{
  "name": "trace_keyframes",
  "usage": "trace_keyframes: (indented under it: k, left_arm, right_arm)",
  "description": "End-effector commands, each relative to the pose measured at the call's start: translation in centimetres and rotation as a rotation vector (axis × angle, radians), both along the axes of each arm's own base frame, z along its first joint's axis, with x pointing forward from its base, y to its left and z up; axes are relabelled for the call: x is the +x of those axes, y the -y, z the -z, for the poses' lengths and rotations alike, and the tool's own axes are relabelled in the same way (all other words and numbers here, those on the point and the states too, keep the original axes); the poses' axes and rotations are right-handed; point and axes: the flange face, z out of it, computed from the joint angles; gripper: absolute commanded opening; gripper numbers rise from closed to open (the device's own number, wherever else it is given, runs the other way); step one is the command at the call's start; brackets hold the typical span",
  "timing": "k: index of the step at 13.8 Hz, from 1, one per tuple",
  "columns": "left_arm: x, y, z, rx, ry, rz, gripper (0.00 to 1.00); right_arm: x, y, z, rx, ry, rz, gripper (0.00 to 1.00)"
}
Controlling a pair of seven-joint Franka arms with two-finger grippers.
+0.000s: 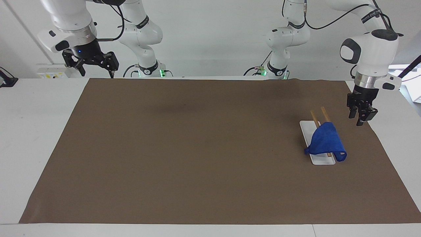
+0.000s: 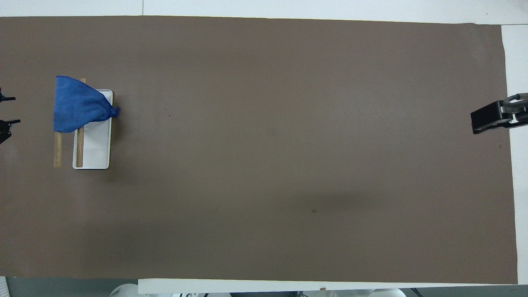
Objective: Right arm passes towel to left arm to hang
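Observation:
The blue towel (image 1: 325, 141) hangs draped over the two wooden bars (image 1: 324, 113) of a small rack with a white base (image 1: 320, 159), toward the left arm's end of the table. In the overhead view the towel (image 2: 76, 107) covers the bars' (image 2: 57, 150) end farther from the robots. My left gripper (image 1: 360, 120) is open and empty, in the air just beside the rack, apart from the towel; its tips show at the overhead view's edge (image 2: 6, 110). My right gripper (image 1: 90, 64) is open and empty, raised over the mat's edge at its own end (image 2: 493, 117), waiting.
A brown mat (image 1: 197, 148) covers most of the white table (image 1: 33, 131). The rack's base (image 2: 97, 148) sits on the mat near its edge at the left arm's end.

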Motion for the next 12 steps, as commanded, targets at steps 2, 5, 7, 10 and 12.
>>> trace_keyframes:
  k: [2,5,7,10,12]
  left_arm:
    - [2.2,4.5,-5.9,0.005,0.012,0.068,0.99]
    - [3.2,8.6,-9.5,0.085,-0.145,0.314,1.0]
    - [3.2,9.9,-11.5,0.111,-0.236,0.538,1.0]
    - [2.4,10.8,-12.2,0.139,-0.359,0.918,1.0]
    - [1.6,10.5,-11.8,0.192,-0.42,1.248,1.0]
  right_arm:
    - [-0.4,-0.1,0.3,0.007,-0.002,-0.023,1.0]
    - [-0.4,-0.3,0.3,0.006,0.0,-0.029,1.0]
    - [-0.4,0.2,0.4,0.007,-0.005,-0.019,1.0]
    - [-0.6,0.7,0.5,0.009,-0.013,-0.009,1.0]
    - [-0.8,0.5,0.9,0.027,-0.027,-0.011,1.0]
